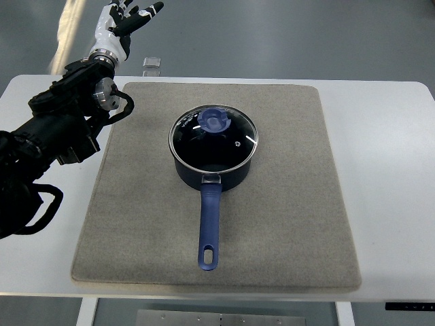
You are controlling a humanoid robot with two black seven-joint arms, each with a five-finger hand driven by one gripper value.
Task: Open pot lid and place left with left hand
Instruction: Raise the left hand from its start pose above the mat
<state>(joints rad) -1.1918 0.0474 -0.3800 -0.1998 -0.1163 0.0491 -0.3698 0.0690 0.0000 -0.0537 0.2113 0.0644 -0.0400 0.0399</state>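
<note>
Table edge, nearest: a white table (394, 170) carries a grey mat (285, 224) that covers most of its middle; the mat lies flat, corners rounded.
Pot handle: a blue handle (209, 227) runs toward the near edge of the mat, ending in a loop with a hole in it.
Pot: a dark blue saucepan (212, 173) stands upright near the centre of the mat, a little toward the far side.
Lid: a glass lid (213, 138) with a metal rim sits on the pot, closed and level — its blue knob (215, 121) lies toward the far side of the glass.
Left arm: a black arm (51, 139) enters from the left edge and crosses the table's left margin beside the mat, rising toward the far left corner.
Left hand: a white and black hand (124, 24) is raised beyond the far edge of the table, fingers spread and holding nothing — well apart from the lid.
Far edge: a small pale square object (152, 63) rests just beyond the table's far rim; what it is cannot be told.
Beyond: grey floor (306, 37).
</note>
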